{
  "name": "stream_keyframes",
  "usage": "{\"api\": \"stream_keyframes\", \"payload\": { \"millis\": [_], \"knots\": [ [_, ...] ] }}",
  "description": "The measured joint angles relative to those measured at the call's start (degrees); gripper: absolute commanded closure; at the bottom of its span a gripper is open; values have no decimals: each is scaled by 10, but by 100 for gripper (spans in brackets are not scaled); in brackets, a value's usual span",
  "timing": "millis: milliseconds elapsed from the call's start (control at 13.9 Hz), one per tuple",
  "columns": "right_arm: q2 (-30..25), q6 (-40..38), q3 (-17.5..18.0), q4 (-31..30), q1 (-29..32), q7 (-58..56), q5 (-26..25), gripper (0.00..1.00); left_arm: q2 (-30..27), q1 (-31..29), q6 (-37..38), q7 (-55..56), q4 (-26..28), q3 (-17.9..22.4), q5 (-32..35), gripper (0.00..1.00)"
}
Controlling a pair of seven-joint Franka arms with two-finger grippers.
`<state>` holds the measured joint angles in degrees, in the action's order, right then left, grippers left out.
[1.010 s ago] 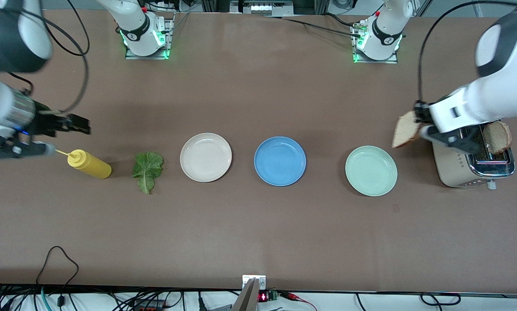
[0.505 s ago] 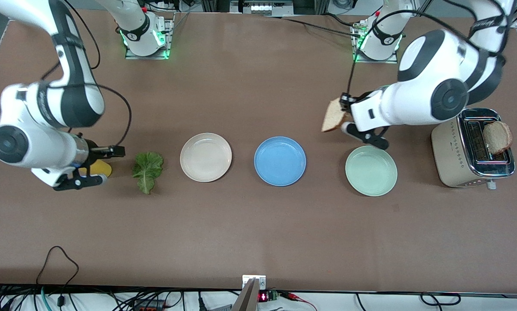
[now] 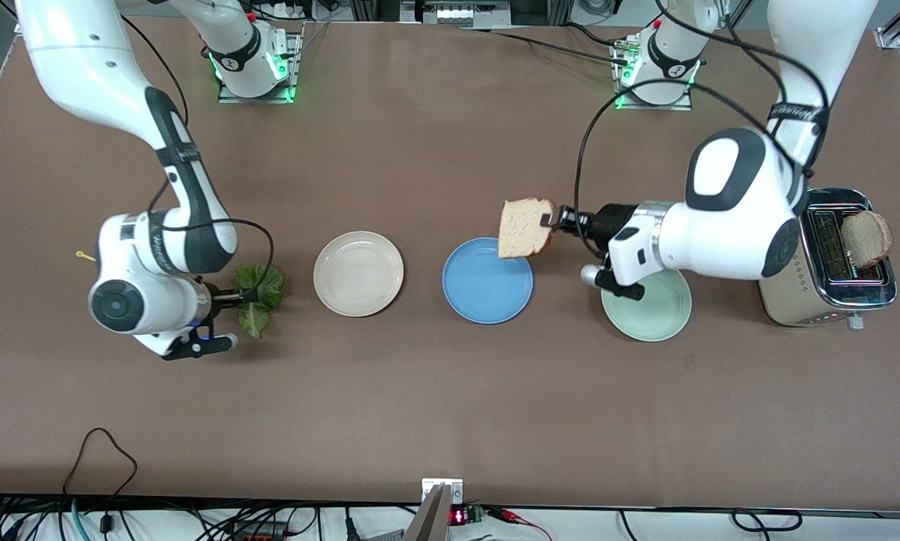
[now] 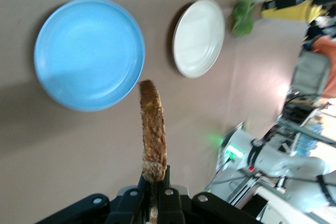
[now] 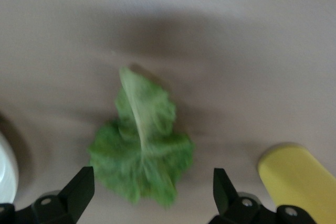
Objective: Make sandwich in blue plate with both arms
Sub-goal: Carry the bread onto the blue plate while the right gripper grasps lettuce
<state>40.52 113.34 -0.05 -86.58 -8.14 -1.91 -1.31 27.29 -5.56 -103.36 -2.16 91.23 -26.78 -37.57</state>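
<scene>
Bread slice [image 3: 526, 227] now over blue plate [image 3: 487, 293], clamped by left end effector [image 3: 557, 220]; right end effector [image 3: 232, 298] wide, moved over lettuce [image 3: 261, 284].

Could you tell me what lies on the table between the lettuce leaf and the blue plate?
The cream-white plate sits between the lettuce leaf and the blue plate, seen in the front view.

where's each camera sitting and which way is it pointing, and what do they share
Front view: high across the table, facing both bases; shows both arms, the left gripper holding a bread slice over the blue plate, the right gripper over the lettuce leaf.
Left wrist view: on the left wrist, looking down the slice at the blue plate; its gripper shows.
Right wrist view: on the right wrist, looking down at the lettuce between open fingers.
Shared: lettuce in all three; plate and slice in front and left wrist.
</scene>
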Motion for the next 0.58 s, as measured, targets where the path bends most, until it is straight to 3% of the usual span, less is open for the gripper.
{"api": "stream_keyframes", "payload": {
  "millis": [144,361,433,577],
  "knots": [
    [22,41,0,1,-5,0,15,0,29,-2,-31,-88,9,1,-48,100],
    [40,79,0,1,-11,-1,16,60,61,-17,-91,-254,58,4,-136,100],
    [42,82,0,1,-12,-3,16,72,69,-22,-105,-310,77,4,-151,100],
    [42,83,0,4,-12,-13,16,88,85,-28,-127,-404,105,4,-173,100]
  ]
}}
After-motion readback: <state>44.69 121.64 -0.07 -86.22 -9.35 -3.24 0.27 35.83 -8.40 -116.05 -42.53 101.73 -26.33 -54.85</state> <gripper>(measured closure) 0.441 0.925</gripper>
